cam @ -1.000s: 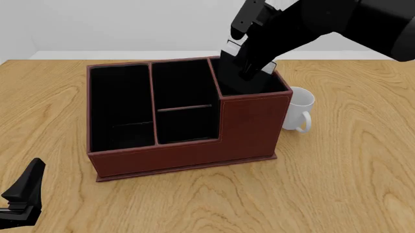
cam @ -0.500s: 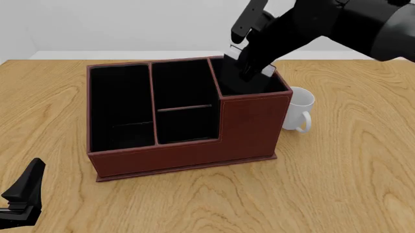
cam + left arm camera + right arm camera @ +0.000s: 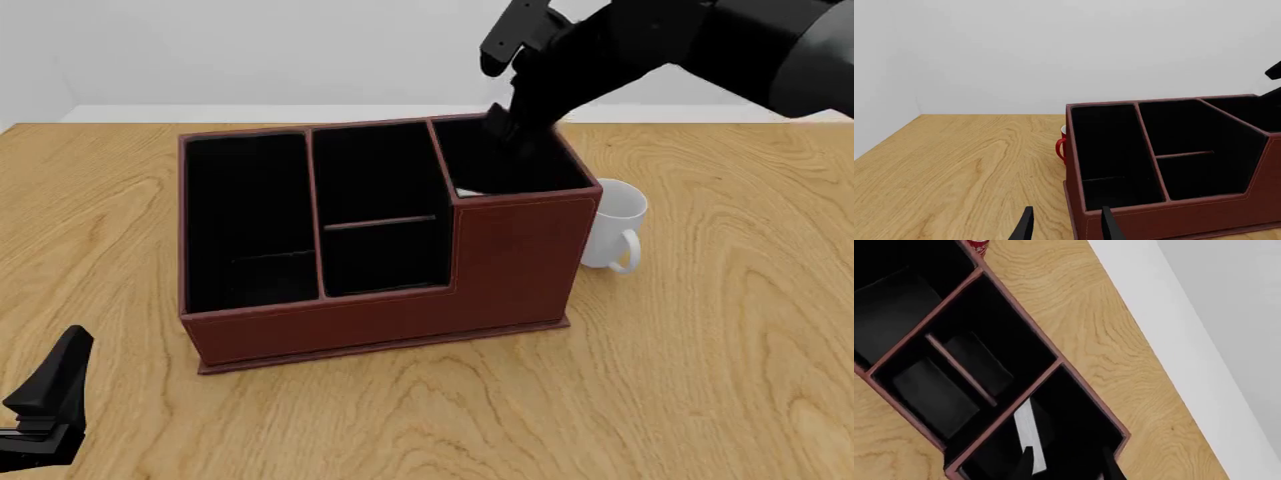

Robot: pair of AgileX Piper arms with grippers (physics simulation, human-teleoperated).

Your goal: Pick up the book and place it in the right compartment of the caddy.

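I see the book (image 3: 1029, 432) already down inside the right compartment (image 3: 514, 170) of the caddy (image 3: 387, 320), toward the worktop's far right; only its white page edge shows. My right gripper (image 3: 1064, 462) hangs above it, fingers parted and empty. The left gripper (image 3: 1064, 227), open too, waits by the near-left corner. I judge the book rigid and fairly heavy, its cover slick; regripping means pinching across the covers near the spine.

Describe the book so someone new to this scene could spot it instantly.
Find the reddish-brown caddy on the wooden table. Look into its square, tallest-walled right compartment. The book lies inside, black against the black lining, given away only by its white strip of page edges.
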